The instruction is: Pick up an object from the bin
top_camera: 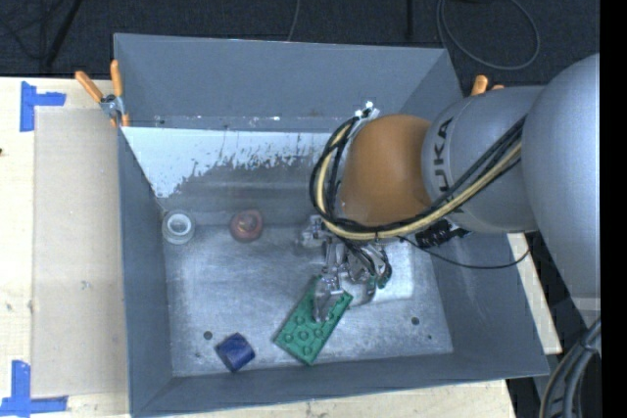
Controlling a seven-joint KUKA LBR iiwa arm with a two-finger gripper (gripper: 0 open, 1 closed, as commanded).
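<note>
**A:** Where do things stand?

**B:** In the grey bin (274,83) the gripper (331,292) is down at the upper end of a flat green studded plate (308,333), lower centre of the frame. Whether it's open or closed, I cannot tell.

**A:** Any advice?

**B:** I'd pinch across the plate's narrow width and lift level. The blue block (235,350) and the reddish ball (246,226) lie well apart.

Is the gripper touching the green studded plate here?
Cannot tell. In the camera view the gripper overlaps the upper end of the green plate, but looking down from above, neither contact nor a gap shows.
</note>
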